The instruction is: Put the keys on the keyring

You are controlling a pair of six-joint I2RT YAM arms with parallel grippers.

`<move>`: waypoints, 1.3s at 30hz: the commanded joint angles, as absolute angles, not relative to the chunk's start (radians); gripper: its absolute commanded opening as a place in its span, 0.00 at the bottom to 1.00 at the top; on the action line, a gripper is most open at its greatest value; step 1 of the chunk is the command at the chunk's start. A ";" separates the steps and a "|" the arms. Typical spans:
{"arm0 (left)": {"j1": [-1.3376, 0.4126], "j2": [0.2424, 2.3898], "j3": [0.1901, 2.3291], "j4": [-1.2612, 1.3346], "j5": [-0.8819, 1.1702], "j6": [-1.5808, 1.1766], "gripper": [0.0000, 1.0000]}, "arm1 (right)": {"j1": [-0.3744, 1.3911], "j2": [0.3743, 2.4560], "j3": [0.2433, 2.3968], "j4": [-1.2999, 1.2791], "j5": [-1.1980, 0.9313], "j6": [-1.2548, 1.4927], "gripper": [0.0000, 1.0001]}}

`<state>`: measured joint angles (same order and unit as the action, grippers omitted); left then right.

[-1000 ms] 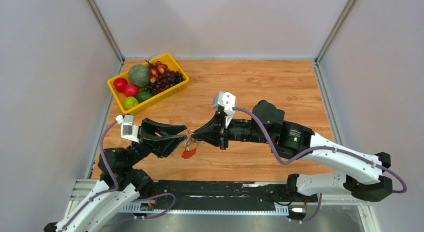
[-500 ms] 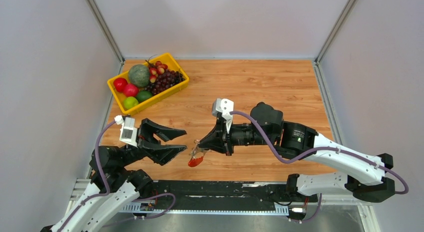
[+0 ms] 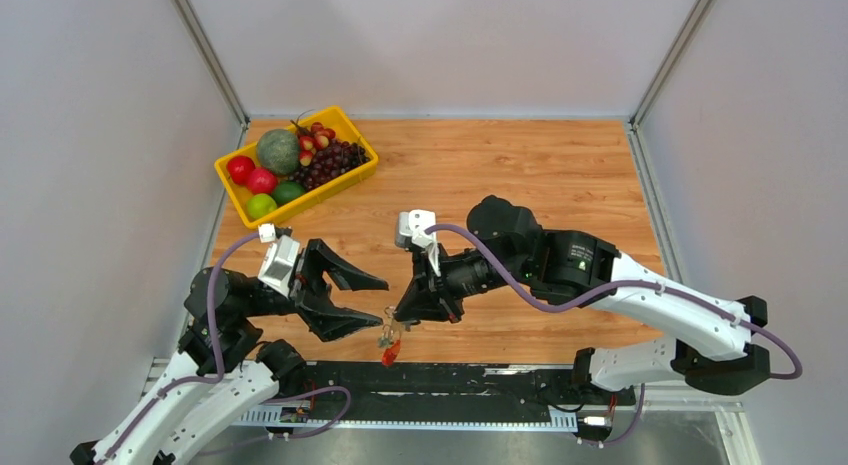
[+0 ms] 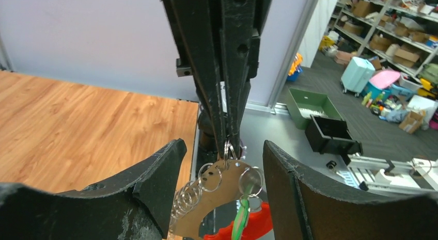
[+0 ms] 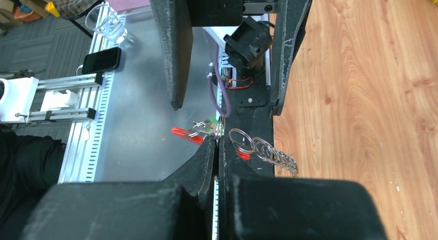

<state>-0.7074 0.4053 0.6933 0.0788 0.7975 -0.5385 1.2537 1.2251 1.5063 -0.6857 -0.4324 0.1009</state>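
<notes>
My right gripper (image 3: 402, 321) is shut on a top ring of the keyring (image 3: 388, 341) and holds it in the air over the table's near edge. The bunch shows clearly in the left wrist view: a tan fan-shaped piece (image 4: 206, 198) with several small rings, a green bit (image 4: 240, 219) and the red tag (image 4: 248, 227). My left gripper (image 3: 385, 303) is open, with one finger (image 4: 155, 170) on each side of the hanging bunch, not touching it. In the right wrist view the shut gripper (image 5: 217, 140) pinches the ring beside a row of rings (image 5: 266, 149). No key is in view.
A yellow basket (image 3: 222, 169) of fruit stands at the back left of the wooden table (image 3: 560, 175). The black rail (image 3: 470, 377) with the arm bases runs along the near edge, right under the keyring. Grey walls close in both sides.
My right gripper has carried the keyring toward the near edge. My left gripper drew back, then swung round so its open fingers flank the bunch.
</notes>
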 commanded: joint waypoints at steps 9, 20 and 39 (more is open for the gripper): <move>-0.710 0.462 0.813 -0.114 0.957 -0.384 0.62 | 1.254 1.295 1.626 -0.781 -0.497 0.074 0.00; -0.710 0.497 0.868 -0.245 0.946 -0.306 0.49 | 1.255 1.327 1.673 -0.814 -0.492 0.069 0.00; -0.710 0.519 0.863 -0.222 0.936 -0.305 0.43 | 1.255 1.338 1.678 -0.836 -0.490 0.045 0.00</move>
<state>-0.7074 0.5064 0.8391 -0.2443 0.9337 -0.3264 1.2537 1.3399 1.6375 -0.8539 -0.4751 0.0601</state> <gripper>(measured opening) 0.450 0.019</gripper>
